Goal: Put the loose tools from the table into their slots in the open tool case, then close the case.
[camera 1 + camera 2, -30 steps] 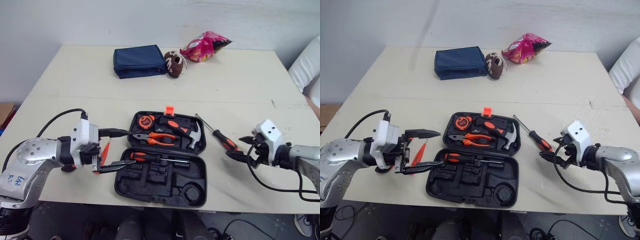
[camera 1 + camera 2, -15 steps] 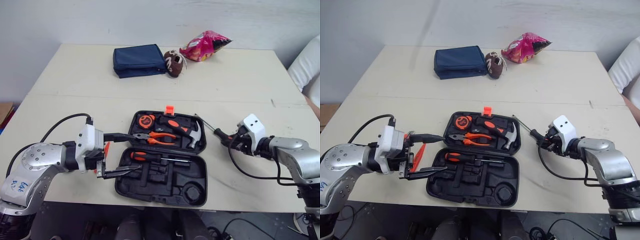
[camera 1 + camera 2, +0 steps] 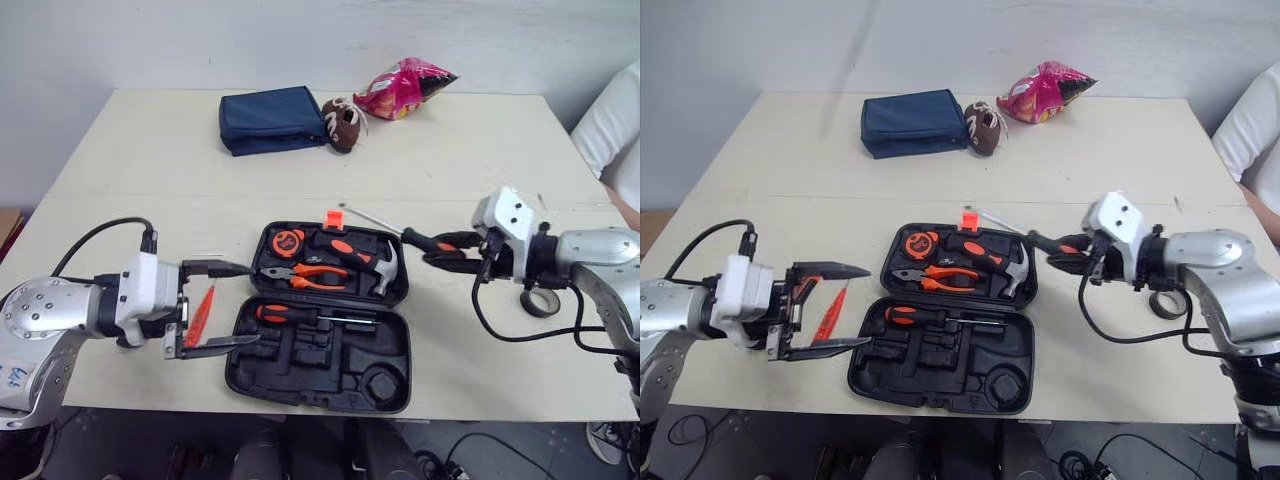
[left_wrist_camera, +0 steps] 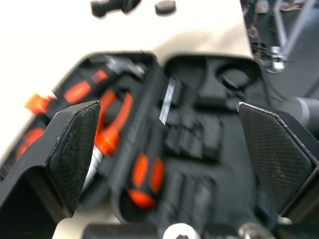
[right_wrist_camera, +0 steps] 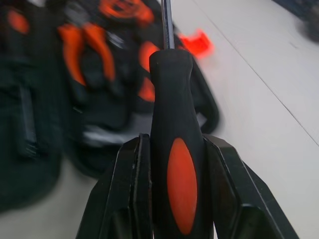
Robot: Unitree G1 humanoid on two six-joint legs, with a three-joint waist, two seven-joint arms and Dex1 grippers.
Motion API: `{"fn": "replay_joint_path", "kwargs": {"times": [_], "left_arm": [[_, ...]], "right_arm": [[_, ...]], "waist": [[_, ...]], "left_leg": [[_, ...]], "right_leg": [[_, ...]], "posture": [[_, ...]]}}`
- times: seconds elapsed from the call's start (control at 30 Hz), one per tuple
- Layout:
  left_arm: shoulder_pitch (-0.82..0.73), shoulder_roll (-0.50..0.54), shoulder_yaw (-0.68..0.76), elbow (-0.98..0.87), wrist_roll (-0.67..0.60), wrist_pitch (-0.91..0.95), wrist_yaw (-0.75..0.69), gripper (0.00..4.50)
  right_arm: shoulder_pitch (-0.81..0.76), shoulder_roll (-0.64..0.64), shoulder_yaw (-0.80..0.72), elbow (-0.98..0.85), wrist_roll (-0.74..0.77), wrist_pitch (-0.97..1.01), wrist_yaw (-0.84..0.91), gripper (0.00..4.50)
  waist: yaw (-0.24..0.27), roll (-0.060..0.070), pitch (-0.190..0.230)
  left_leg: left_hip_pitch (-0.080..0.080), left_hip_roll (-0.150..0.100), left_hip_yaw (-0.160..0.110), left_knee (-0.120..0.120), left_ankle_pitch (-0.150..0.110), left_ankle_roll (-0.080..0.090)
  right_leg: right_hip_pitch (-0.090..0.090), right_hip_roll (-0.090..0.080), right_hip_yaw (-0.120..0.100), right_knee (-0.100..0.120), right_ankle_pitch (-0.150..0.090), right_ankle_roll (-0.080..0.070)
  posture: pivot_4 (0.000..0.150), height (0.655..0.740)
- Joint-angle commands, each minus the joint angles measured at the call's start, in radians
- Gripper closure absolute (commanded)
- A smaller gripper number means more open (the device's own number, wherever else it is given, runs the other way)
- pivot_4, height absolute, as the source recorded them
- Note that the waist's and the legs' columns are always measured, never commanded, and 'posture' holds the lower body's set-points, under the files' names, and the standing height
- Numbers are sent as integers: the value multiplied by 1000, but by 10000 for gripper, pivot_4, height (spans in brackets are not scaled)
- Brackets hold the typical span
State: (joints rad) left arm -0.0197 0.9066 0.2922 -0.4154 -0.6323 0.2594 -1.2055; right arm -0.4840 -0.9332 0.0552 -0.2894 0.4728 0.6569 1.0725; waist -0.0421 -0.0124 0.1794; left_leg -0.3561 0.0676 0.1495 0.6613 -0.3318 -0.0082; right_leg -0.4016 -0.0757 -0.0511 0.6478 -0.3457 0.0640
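Aloft, screwdriver (image 3: pixel 420 239) pinched in right gripper (image 3: pixel 460 247) by case (image 3: pixel 330 366) edge, left gripper (image 3: pixel 250 304) spread beside case.

**Cream bench, 6 things on it**

The cream bench (image 3: pixel 150 150) has 1 seam running across it from side to side. Beyond the seam lie a navy pouch (image 3: pixel 272 118), a brown shoe (image 3: pixel 342 124) just beside the pouch's right end, and a pink snack bag (image 3: pixel 405 88) close behind the shoe. On the near half, the black tool case (image 3: pixel 330 365) lies open. A slim orange tool (image 3: pixel 201 312) lies just beside its left edge. A grey ring (image 3: pixel 536 301) lies well to the right.
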Motion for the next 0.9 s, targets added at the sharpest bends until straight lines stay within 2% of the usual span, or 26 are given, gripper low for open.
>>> {"fn": "replay_joint_path", "kwargs": {"times": [0.03, 0.17, 0.33, 0.47, 0.9], "left_arm": [[32, 29, 74, 9, -35, 18, -34, 0], [74, 37, 87, 32, -8, 15, -57, 0], [109, 52, 91, 29, 2, 27, -62, 0], [101, 56, 96, 33, -7, 37, -52, 0], [107, 58, 105, 28, -1, 43, -50, 0]], "right_arm": [[-11, -9, 77, -169, 83, 122, 52, 34552], [-36, 31, 173, -217, 64, 192, 10, 34552], [-33, 14, 314, -198, -82, 141, 2, 34552], [-35, 34, 318, -197, -91, 173, -13, 34552], [0, 50, 336, -231, -92, 229, -34, 34552]], "waist": [[3, 0, 0], [11, -1, 0], [12, -3, 0], [11, -3, -1], [8, -4, -1]], "left_leg": [[-1, 0, 0, 0, 0, 1], [-2, -2, 0, 2, -2, 3], [-4, -2, 0, 2, -2, 3], [-13, -2, 0, 5, -1, 3], [-13, -2, 0, 6, -1, 3]], "right_leg": [[-1, -1, 0, 0, 0, 0], [-1, -3, 0, 0, 0, 1], [-3, -4, 0, 0, 0, 1], [-13, -4, 0, 4, 0, 1], [-12, -3, -1, 5, 0, 1]], "posture": [[1500, 7400], [1500, 7400], [1500, 7400], [1500, 7400], [1500, 7400]]}}
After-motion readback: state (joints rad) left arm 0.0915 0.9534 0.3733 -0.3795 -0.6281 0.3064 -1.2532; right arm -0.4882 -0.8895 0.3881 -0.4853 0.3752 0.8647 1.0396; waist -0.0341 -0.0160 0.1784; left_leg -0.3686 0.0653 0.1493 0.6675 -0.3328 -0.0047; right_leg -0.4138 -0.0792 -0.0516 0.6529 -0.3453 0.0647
